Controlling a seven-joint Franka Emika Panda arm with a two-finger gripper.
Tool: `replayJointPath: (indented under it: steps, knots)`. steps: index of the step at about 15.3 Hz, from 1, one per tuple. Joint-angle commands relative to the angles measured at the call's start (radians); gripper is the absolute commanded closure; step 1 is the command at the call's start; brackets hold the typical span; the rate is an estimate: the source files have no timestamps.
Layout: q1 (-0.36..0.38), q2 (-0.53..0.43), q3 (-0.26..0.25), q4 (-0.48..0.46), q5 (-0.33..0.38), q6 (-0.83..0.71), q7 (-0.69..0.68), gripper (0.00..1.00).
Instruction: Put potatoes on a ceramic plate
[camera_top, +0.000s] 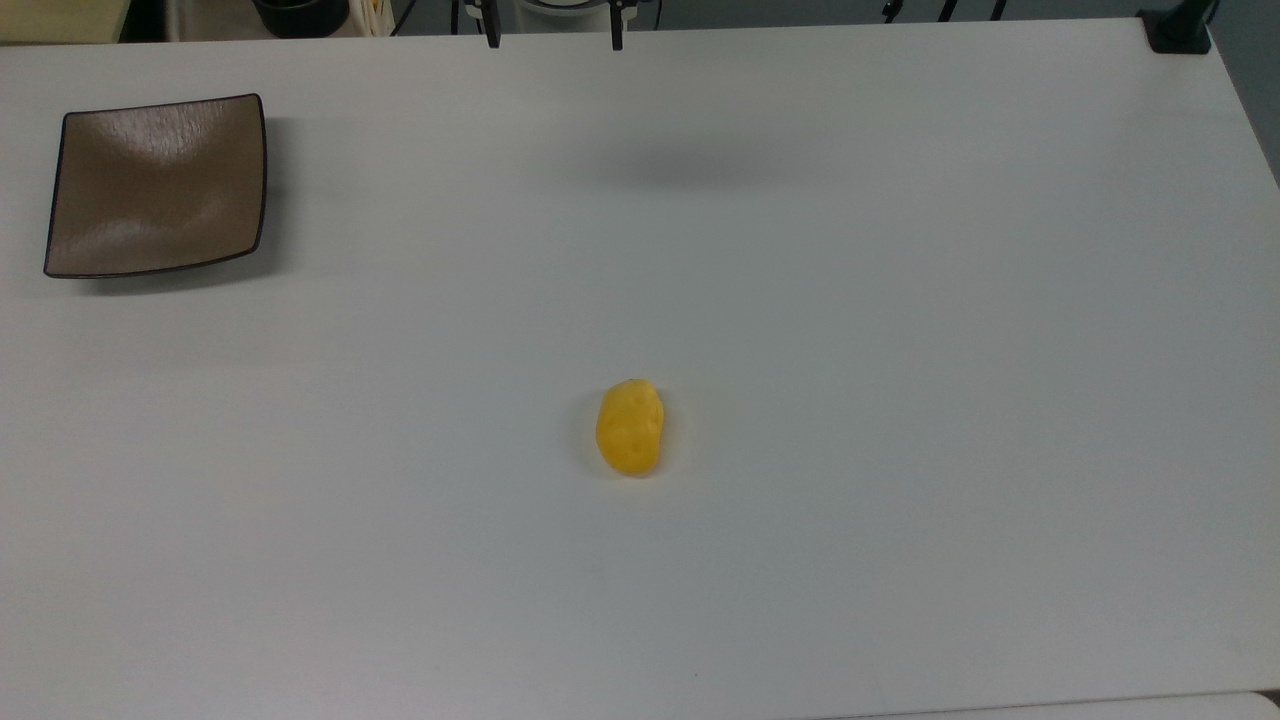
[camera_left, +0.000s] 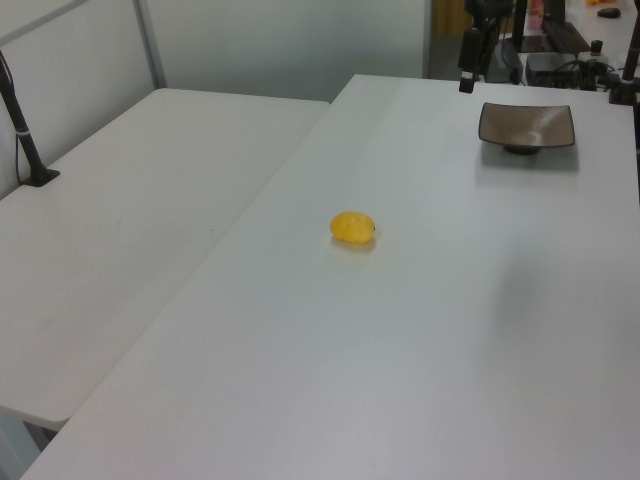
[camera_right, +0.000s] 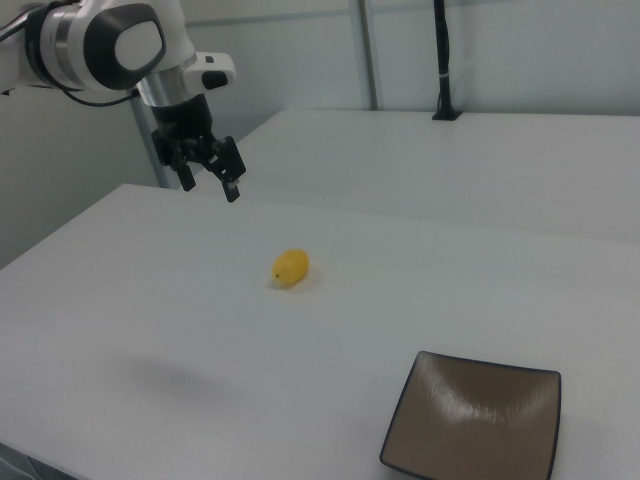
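The small bright yellow dimpled plastic potato (camera_top: 630, 427) lies alone near the middle of the white table (camera_top: 900, 350), well apart from the square glossy brown ceramic plate (camera_top: 157, 186) at the top view's far left. The arm's black two-finger gripper (camera_right: 208, 181) hangs in the air, fingers spread wide and holding nothing. In the right view the potato (camera_right: 291, 267) sits below it and toward the right view's right, not touching.
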Motion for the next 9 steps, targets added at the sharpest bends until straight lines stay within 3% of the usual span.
replayJointPath:
  steps: [1,9]
  knots:
    - [0.013,-0.012,-0.021,0.000,0.020,0.006,-0.031,0.00]
    - [0.012,0.031,-0.021,0.034,0.019,0.017,-0.028,0.00]
